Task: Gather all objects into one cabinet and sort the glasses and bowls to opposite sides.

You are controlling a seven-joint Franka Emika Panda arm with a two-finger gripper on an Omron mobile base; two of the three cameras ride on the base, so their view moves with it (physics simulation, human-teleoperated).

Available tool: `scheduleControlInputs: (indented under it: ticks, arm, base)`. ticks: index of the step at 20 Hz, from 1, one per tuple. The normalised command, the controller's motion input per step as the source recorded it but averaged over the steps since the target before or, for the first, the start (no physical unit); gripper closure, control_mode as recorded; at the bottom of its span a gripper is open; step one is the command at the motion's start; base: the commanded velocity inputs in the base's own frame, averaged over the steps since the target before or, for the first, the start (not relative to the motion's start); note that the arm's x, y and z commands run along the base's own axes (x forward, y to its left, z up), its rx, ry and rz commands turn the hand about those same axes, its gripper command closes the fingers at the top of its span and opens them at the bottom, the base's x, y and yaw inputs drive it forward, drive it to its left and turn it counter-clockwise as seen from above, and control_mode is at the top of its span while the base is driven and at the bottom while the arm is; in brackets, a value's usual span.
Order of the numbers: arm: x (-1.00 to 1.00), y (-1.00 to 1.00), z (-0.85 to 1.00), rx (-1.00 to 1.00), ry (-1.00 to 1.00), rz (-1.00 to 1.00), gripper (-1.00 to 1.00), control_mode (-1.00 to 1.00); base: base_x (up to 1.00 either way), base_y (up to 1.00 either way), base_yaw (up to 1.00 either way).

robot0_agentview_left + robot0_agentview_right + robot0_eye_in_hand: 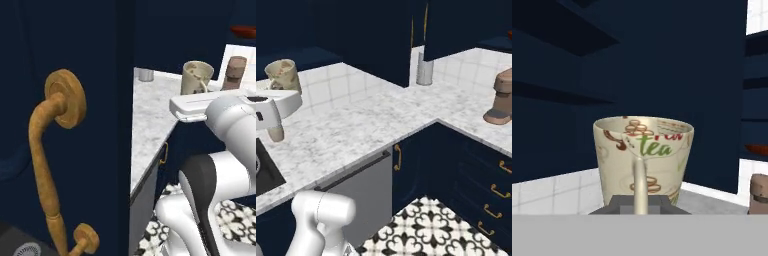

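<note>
- A cream tumbler (643, 161) with brown mottling and a green "tea" print is upright in the gripper (640, 204). It sits right above the finger tips, and a pale strip, seemingly its handle, runs down its near side between them. From this I judge the fingers are closed on it.
- In the left base view the same tumbler (196, 77) is lifted above the marble counter (150, 125), just past the far end of the white arm (220, 107). In the right base view it is high at the left (283, 75), above the counter (366, 125).
- Beyond the tumbler the hand view looks into a dark navy cabinet (572, 75) with shelf edges showing. The cup is outside and in front of it, not on a shelf.
- A sliver of a red-brown bowl (245, 31) shows at the upper right edge, seemingly up inside a cabinet. It appears again at the right edge of the hand view (757, 149).
- Judged progress: one cup is in transit and not yet placed. It must still be set on the shelf, on the side away from the bowl.
- The other cups can't be accounted for, so the remaining count is unclear.
- A brown coffee machine (502, 100) stands on the right stretch of counter, with a grey metal canister (425, 75) by the far wall.
</note>
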Motion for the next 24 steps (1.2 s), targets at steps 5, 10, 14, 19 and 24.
scheduleControlInputs:
  ticks: [5,10,14,19,24]
  arm:
    - [0.00,0.00,0.00,0.00,0.00,0.00,1.00,1.00]
    - [0.00,0.00,0.00,0.00,0.00,0.00,1.00,1.00]
    - [0.00,0.00,0.00,0.00,0.00,0.00,1.00,1.00]
    - [0.00,0.00,0.00,0.00,0.00,0.00,1.00,1.00]
    - [0.00,0.00,0.00,0.00,0.00,0.00,1.00,1.00]
  base:
    - [-0.34,-0.17,-0.58]
    - [-0.26,-0.37,-0.59]
    - [-0.11,-0.77,-0.53]
    - [0.00,-0.79,-0.49]
    - [0.68,-0.37,-0.26]
